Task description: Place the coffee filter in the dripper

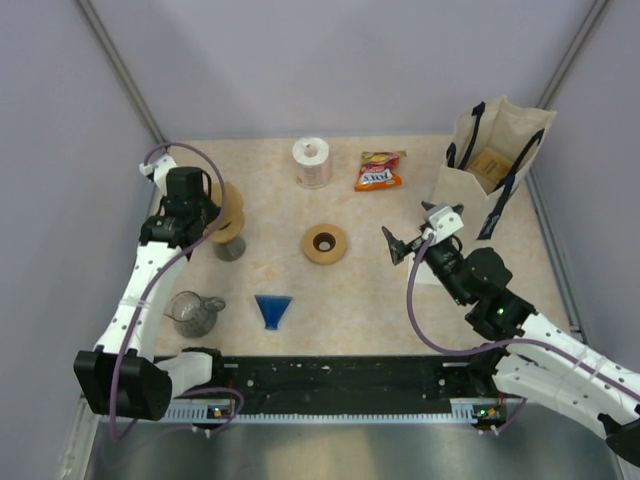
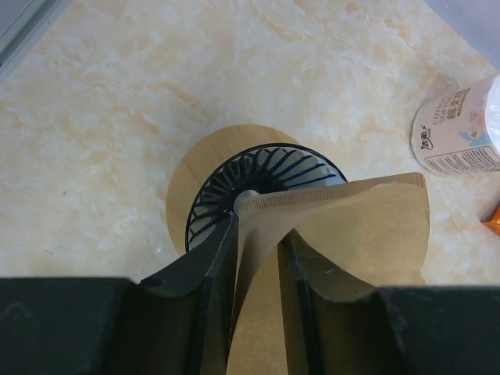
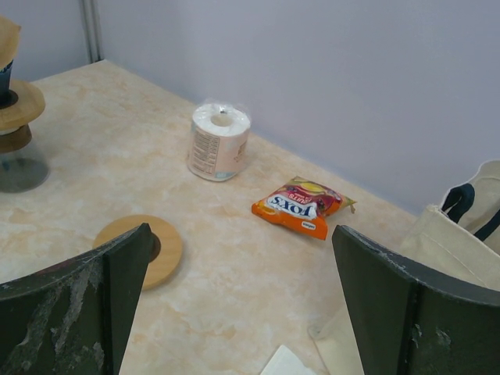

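The left hand [image 2: 254,244] had its fingers slightly parted around the brown coffee filter [image 2: 355,230] over the ribbed dripper [image 2: 269,168]; the right hand [image 3: 242,238] hung spread above the counter [image 3: 101,141].

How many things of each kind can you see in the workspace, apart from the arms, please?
Dripper: 1
Coffee filter: 1
Glass vessels: 2, jug and carafe under the dripper
Wooden ring: 1
Blue cone: 1
Paper roll: 1
Snack packet: 1
Tote bag: 1
White sheet: 1
Brown pack in the tote bag: 1
Total: 11
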You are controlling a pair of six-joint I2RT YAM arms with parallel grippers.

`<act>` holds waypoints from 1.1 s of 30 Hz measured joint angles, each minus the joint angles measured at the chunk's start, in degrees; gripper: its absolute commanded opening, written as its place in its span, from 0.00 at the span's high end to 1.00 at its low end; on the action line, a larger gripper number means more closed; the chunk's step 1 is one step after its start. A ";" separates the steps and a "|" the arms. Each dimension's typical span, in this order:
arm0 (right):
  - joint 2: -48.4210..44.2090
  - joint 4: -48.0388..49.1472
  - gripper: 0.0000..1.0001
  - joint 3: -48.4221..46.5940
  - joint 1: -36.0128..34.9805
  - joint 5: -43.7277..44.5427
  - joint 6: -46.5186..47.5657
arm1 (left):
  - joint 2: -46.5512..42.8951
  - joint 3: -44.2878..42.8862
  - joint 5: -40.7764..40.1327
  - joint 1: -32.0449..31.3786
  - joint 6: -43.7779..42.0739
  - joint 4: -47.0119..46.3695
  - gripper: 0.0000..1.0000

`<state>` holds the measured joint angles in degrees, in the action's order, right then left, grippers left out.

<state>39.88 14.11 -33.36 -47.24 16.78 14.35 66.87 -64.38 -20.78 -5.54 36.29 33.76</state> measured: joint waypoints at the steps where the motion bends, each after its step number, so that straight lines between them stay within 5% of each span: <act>1: 0.00 0.00 0.01 0.00 0.00 -0.09 0.02 | 0.00 0.00 0.15 0.00 -0.02 0.07 0.58; 15: 0.04 0.00 0.01 0.00 0.00 -0.39 0.15 | -3.61 -3.17 0.17 0.00 0.00 3.32 0.36; 26: 0.44 0.00 0.01 0.00 0.00 -0.52 0.22 | -8.00 -5.35 10.82 -0.20 -1.20 3.56 0.37; 33: 0.44 0.00 0.01 0.00 0.00 -0.52 0.26 | -3.02 -5.64 12.96 -0.87 -2.36 3.17 0.53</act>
<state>40.32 14.11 -33.36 -47.24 16.25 14.61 63.86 -70.02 -7.81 -6.42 33.93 36.93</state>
